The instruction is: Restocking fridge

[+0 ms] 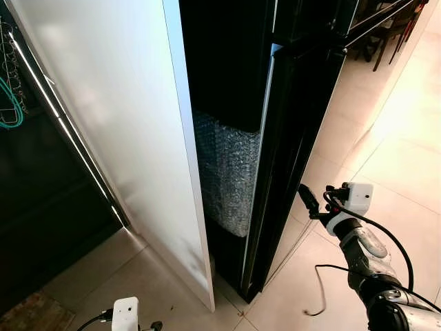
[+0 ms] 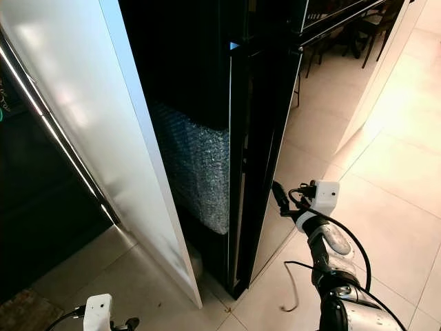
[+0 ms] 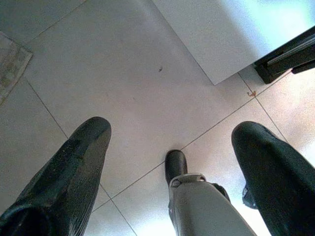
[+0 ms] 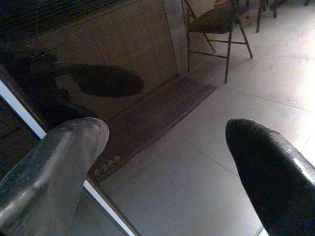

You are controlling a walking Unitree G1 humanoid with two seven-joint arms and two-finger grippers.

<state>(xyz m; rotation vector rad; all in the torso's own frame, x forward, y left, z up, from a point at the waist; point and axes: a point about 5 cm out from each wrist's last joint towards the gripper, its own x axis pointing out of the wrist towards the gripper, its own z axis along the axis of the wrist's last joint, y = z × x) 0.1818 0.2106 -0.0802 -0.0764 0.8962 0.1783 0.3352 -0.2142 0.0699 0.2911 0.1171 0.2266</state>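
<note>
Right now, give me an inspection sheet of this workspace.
Surface: pale tiled floor.
Job's things: fridge, white door open, black door shut, inside not seen; no food seen.
Clutter: bubble-wrapped bulk in the gap between the doors.
Claws: right claw raised beside the black door's edge, fingers apart, empty; left claw low, pointing at the floor, fingers apart, empty.
Cables: black cable looping along the right arm.
Surroundings: folding chair beyond the fridge.
</note>
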